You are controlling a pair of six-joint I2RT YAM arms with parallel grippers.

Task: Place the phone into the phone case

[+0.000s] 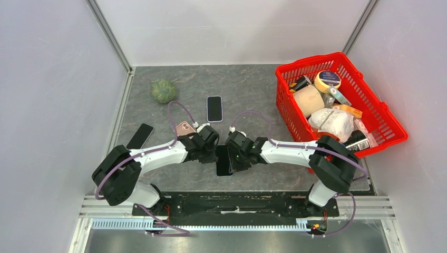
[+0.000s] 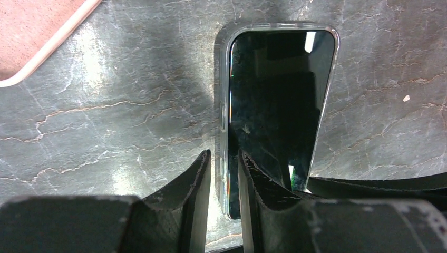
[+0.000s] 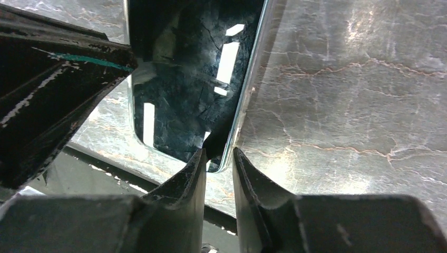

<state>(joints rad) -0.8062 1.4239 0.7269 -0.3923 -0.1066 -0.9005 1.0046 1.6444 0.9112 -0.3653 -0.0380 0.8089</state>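
A black phone [image 1: 223, 164] lies screen up inside a clear phone case on the table's near middle. In the left wrist view the phone [image 2: 279, 105] fills the case, whose clear rim [image 2: 222, 79] runs along its left side. My left gripper [image 1: 211, 153] [image 2: 224, 158] is part open at that rim, one finger on the screen side and one outside. In the right wrist view the phone [image 3: 184, 105] shows with the case edge [image 3: 248, 95]. My right gripper [image 1: 235, 155] [image 3: 219, 155] is part open at the case's near corner. The left gripper's finger [image 3: 58, 100] shows there too.
A pink phone [image 1: 184, 128] lies just behind the left gripper and shows in the left wrist view [image 2: 37, 31]. A white-edged phone [image 1: 214, 108], a black phone [image 1: 139, 136], a green ball [image 1: 164, 90] and a full red basket [image 1: 392, 132] stand around.
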